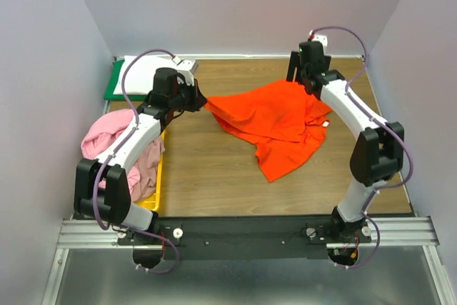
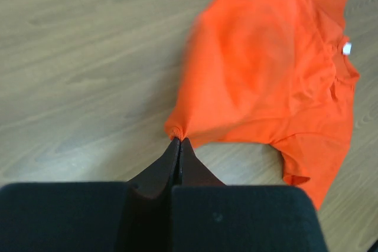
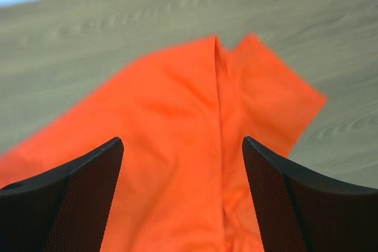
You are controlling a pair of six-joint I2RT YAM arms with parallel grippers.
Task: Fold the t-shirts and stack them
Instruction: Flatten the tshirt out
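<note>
- Four t-shirts show in the top view. Two lie heaped at the left of the frame: the light pink t-shirt (image 1: 106, 135) higher and further left, the mauve-pink t-shirt (image 1: 147, 168) below and to its right. Both sit in the yellow bin (image 1: 152, 203), of which only the right rim shows.
- In the upper left corner the white t-shirt (image 1: 146, 71) lies flat on the green board (image 1: 114, 87), close to the back wall.
- Left of centre, the left gripper (image 1: 202, 102) has its jaws pressed together on a bunched corner of the orange t-shirt (image 1: 275, 123). In the left wrist view the cloth puckers at the fingertips (image 2: 172, 151) and fans out toward the upper right. That corner is off the wood.
- The orange t-shirt spreads rumpled over the middle of the wooden table (image 1: 207, 169), with one flap reaching toward the lower centre of the frame. A small white label (image 2: 346, 47) shows at its neck, on the shirt's right side.
- In the upper right, the right gripper (image 1: 308, 82) stands at the far edge of the orange cloth, jaws wide apart and holding nothing. In the right wrist view a raised crease in the cloth runs up between the two dark fingers (image 3: 88, 187). Whether they touch the cloth I cannot tell.
</note>
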